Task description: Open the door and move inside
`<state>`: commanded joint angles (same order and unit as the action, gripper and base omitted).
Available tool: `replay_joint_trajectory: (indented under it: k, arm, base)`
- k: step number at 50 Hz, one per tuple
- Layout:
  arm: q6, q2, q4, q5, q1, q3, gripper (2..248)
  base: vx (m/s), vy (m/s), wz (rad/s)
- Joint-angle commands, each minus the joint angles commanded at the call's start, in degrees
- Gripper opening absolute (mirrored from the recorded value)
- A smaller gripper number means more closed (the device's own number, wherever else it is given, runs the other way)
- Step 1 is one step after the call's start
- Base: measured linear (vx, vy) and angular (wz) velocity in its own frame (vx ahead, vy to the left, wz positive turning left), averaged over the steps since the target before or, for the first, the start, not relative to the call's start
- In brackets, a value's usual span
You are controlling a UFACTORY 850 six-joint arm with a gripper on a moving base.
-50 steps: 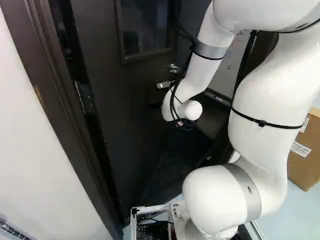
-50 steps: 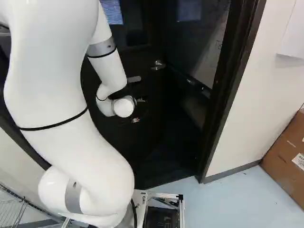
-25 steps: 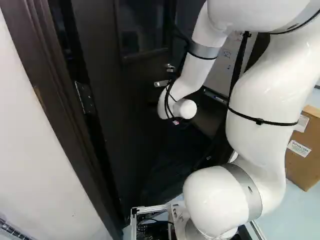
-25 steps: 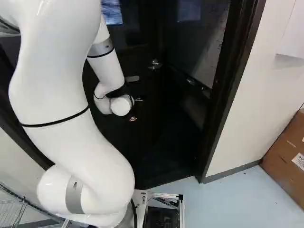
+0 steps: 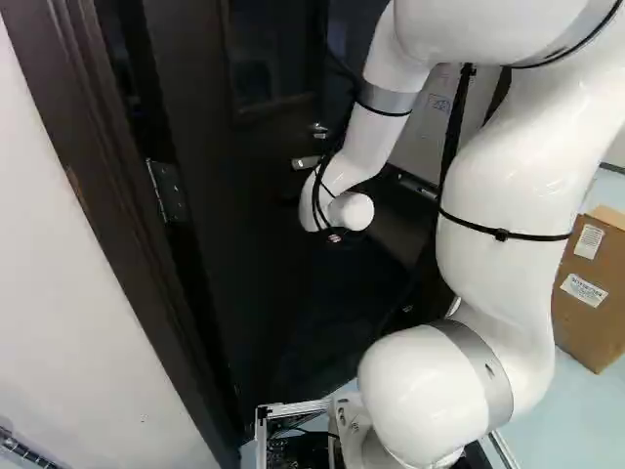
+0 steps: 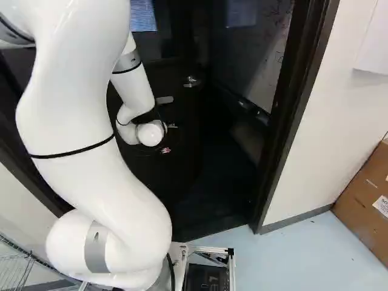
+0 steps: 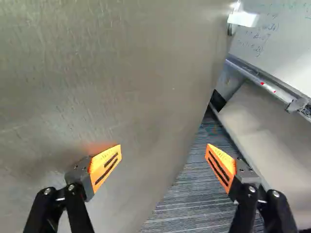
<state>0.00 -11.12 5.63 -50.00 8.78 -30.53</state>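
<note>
In the wrist view, two fingers (image 7: 105,166) with orange pads stand wide open, gripping nothing. The metal-grey face of a door (image 7: 121,82) fills the space ahead of one finger; whether that finger touches it cannot be told. The door's free edge runs lengthwise away from the fingers, its line passing between them, so the other finger faces the gap, with striped carpet (image 7: 189,199) beyond it and a whiteboard (image 7: 286,43) farther off on that same side. In the left base view, the door stands ajar, with its hinge (image 5: 166,191) well to the left of the white arm's wrist (image 5: 350,211) and the fingers hidden past it. A handle (image 5: 306,162) shows just above the wrist. In the right base view, the door lies ahead of the wrist, and the dark opening is to the fingers' right, reaching to the door frame (image 6: 297,109). The next move likely calls for pushing forward on the face, near the free edge; drifting right could let the fingers slip off into the gap or straddle the edge.
</note>
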Motion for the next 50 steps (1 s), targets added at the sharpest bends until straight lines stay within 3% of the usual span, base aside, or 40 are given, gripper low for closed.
replay_joint_trajectory:
  k: [50]
  arm:
    - [0.00,-3.56,-2.26,0.00,5.93,-4.15,247]
  base:
    - [0.000,0.000,0.000]
